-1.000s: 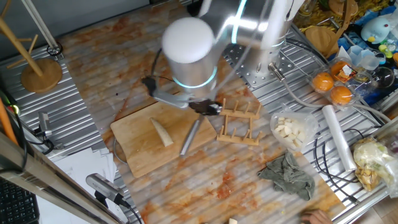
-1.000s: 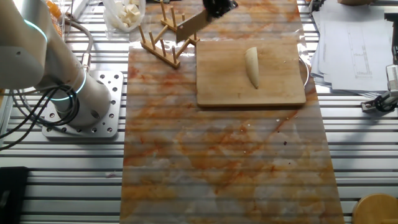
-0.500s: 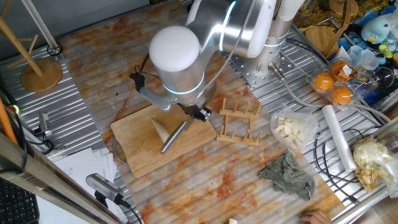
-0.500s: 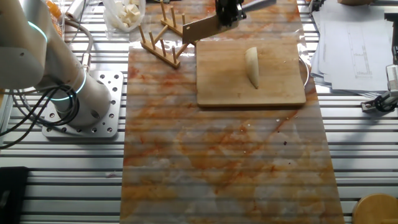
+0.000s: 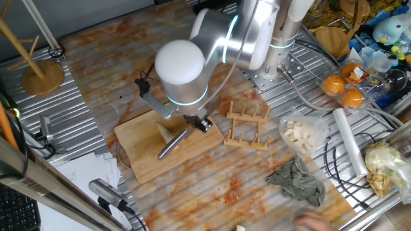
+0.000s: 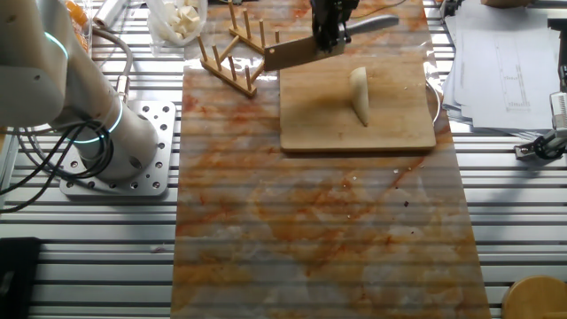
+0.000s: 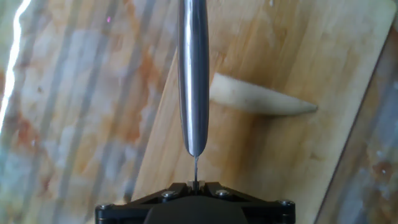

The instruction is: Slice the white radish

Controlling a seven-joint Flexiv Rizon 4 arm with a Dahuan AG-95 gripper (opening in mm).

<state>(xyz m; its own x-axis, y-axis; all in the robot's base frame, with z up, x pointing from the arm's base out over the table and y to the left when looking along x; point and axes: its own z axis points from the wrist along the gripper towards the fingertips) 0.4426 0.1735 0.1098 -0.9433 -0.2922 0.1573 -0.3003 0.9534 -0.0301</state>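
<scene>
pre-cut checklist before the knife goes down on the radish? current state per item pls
1. Knife held in the gripper: ok, blade clamped near the handle, handle sticking out.
2. White radish on the cutting board: ok, lying flat, still whole.
3. Blade over the radish: not ok in hand view, where the handle crosses the thick end; the other fixed view puts the blade off to the rack side.
4. Blade height above the radish: still raised clear of it.
5. Board free of other items: ok, only the radish on it.
6. Wooden rack clear of the blade: cannot tell, the tip looks close.
</scene>
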